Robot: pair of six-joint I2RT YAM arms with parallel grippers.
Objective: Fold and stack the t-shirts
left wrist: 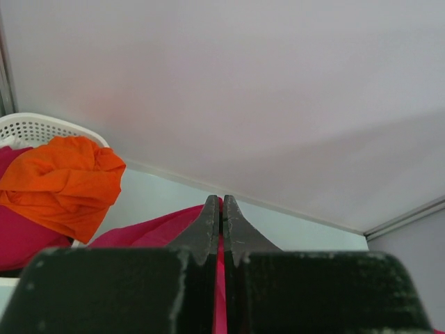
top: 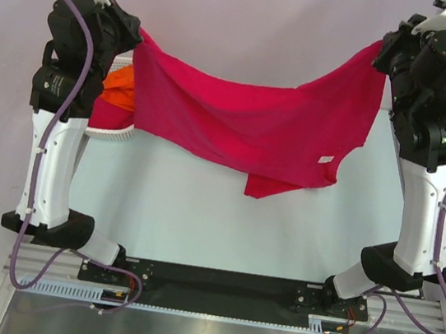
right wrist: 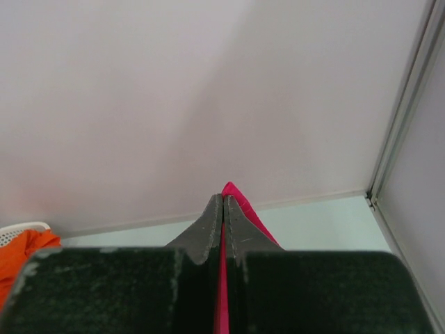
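While the shirt hangs between the arms: the crimson-pink t-shirt is stretched in the air above the desk and sags in the middle; I cannot tell whether its lowest flap touches the surface.
Left gripper: jaws pressed together, with a thin edge of the shirt's left end pinched between them.
Right gripper: jaws likewise closed tight on a sliver of the right end.
Other shirts: the orange t-shirt lies heaped in the white basket beside the left arm, on top of more crimson-pink cloth.
Risk, slipping: only a little fabric sits in each pinch, so a sharp pull apart could probably tug one end free.
Risk, crooked landing: the shirt hangs unevenly, with a flap doubled under toward the right, and if lowered like this it would likely lie creased.
Risk, snagging: the left end hangs close to the basket and might drag over its rim.
Top view alone: the whole span, the sag, the flap and a small white label.
Wrist views alone: the cloth between the closed fingers; the left one also shows what is in the basket.
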